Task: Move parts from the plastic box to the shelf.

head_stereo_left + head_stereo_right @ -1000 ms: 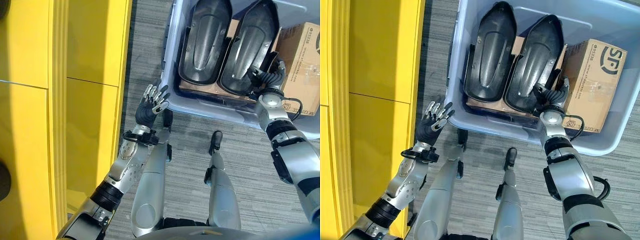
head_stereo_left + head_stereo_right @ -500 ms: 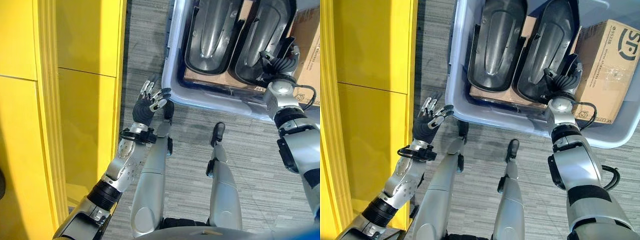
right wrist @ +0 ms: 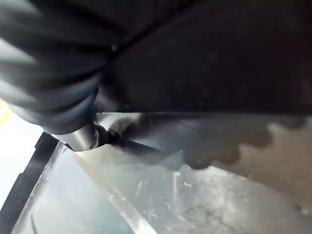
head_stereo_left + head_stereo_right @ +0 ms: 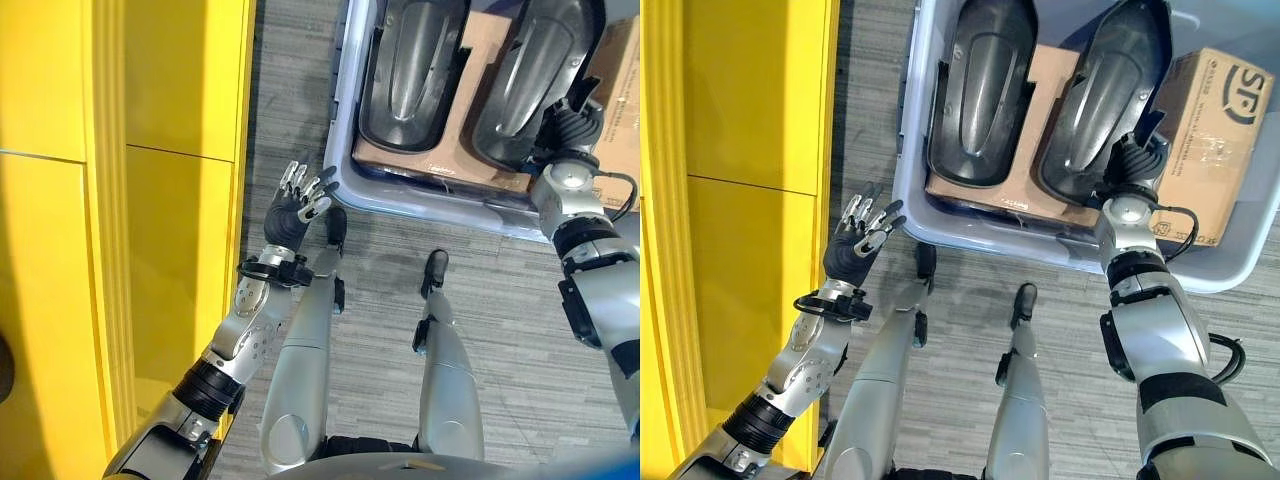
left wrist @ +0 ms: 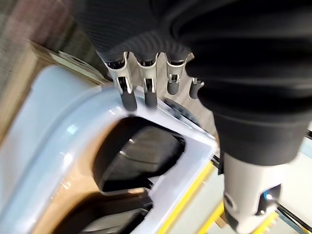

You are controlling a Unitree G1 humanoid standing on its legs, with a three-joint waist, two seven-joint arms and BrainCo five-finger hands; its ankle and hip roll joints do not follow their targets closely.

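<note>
Grey ribbed carpet (image 4: pixel 970 300) runs between a yellow shelf unit (image 4: pixel 750 150) at nine o'clock and a pale blue plastic box (image 4: pixel 908 120) from twelve to two o'clock. Inside the box two black moulded parts lie side by side on a sheet of brown cardboard (image 4: pixel 1045 75), long axes pointing toward twelve: the left part (image 4: pixel 975 90) at about eleven o'clock of the box, the right part (image 4: pixel 1105 95) just beside it, with a brown carton (image 4: pixel 1205 130) standing against the wall at three o'clock. That layout probably keeps the shells from sliding or marking each other, and leaves each near end facing the robot for an easy reach. Some of the parts have already reached the shelf unit. Over the near wall of the box, the right hand (image 4: pixel 1132 165) has its dark cover at the near end of the right part; its own wrist view gives dark cover and a glossy surface, and it is closing on the part. Outside the box's near left corner, at about seven o'clock of it, the left hand (image 4: pixel 298 205) is raised with its fingers (image 5: pixel 127 92) straight and spread, holding nothing and touching nothing; it looks ready to steady the part or take a share of it.
</note>
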